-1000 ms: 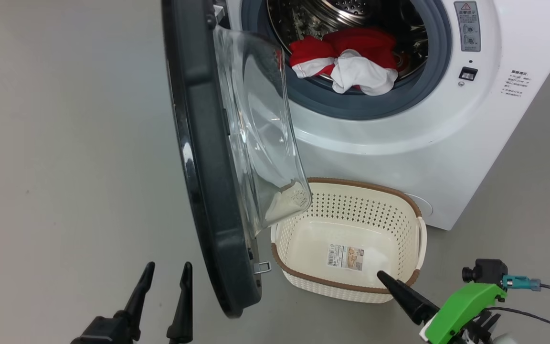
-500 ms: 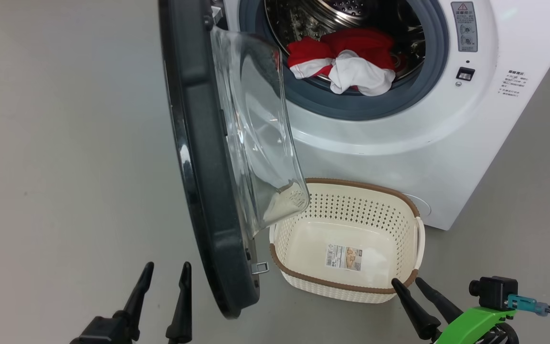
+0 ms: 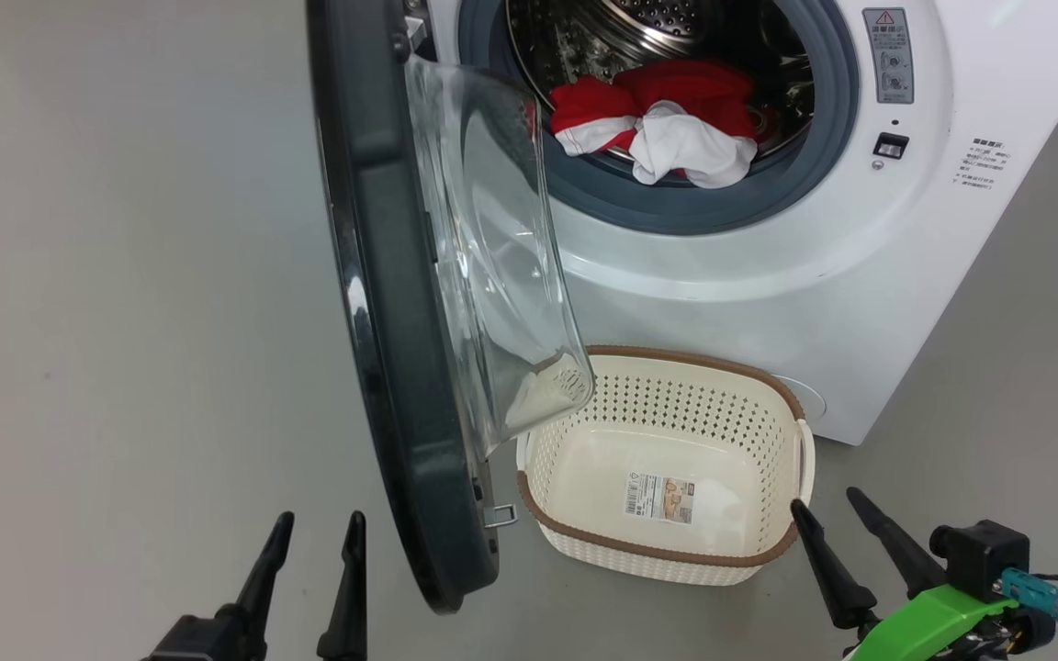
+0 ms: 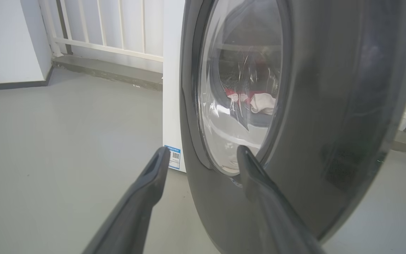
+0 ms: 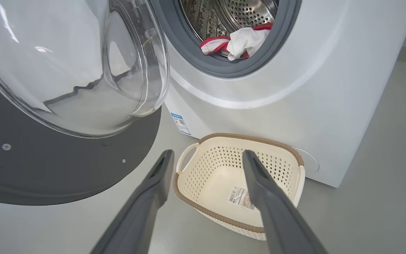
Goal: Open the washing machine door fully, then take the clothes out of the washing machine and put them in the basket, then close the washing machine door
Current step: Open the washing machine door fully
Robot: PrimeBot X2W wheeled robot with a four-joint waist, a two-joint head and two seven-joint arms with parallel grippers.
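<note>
A bare laundry area: a white front-loading washing machine (image 3: 768,303) stands on smooth grey floor (image 3: 125,321), white railing (image 4: 118,50) at eleven o'clock.

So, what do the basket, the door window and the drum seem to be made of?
The basket looks like moulded plastic, matte cream, with punched holes and a brown woven-look rim. The door window seems clear glass, perhaps plastic: glossy, see-through, with bright highlights. The drum looks like polished steel: shiny grey, perforated, reflecting.
</note>
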